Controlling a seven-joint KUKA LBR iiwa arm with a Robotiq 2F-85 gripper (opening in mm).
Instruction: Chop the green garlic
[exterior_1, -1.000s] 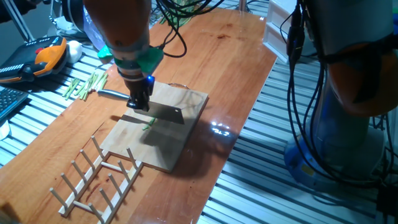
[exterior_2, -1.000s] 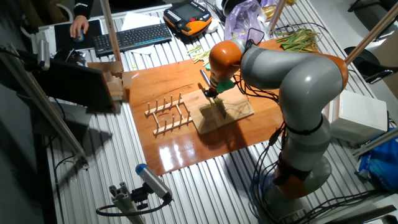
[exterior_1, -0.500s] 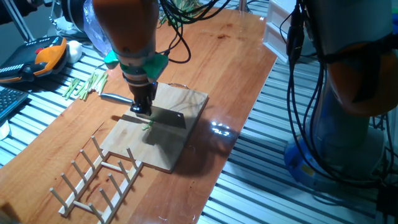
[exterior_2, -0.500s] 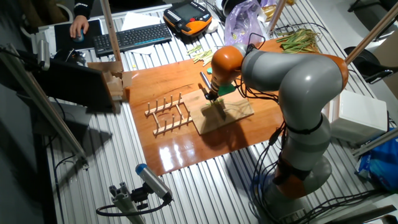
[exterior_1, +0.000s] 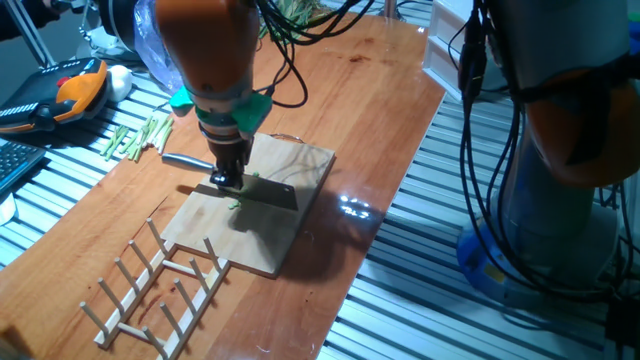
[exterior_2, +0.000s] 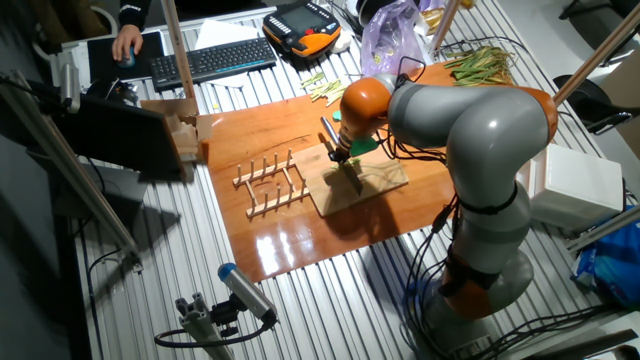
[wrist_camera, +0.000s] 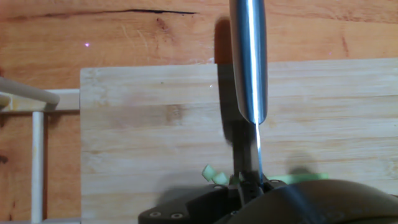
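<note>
A wooden peg rack (exterior_1: 155, 285) lies flat near the front corner of the wooden desk (exterior_1: 370, 90). Just beyond it sits a pale cutting board (exterior_1: 285, 215). On the board, tiny bright bits of green garlic (exterior_1: 237, 204) lie beneath a cleaver (exterior_1: 262, 190); in the hand view a pale green piece (wrist_camera: 212, 175) rests beside the blade's edge. The gripper (exterior_1: 227, 176) is pinched onto the cleaver's spine, holding the blade on edge, its metal handle (wrist_camera: 249, 56) pointing toward the desk's left edge. Past that edge lies a bunch of thicker pale green stalk pieces (exterior_1: 135, 138). At the far end, leafy stalks (exterior_2: 480, 62) are heaped.
</note>
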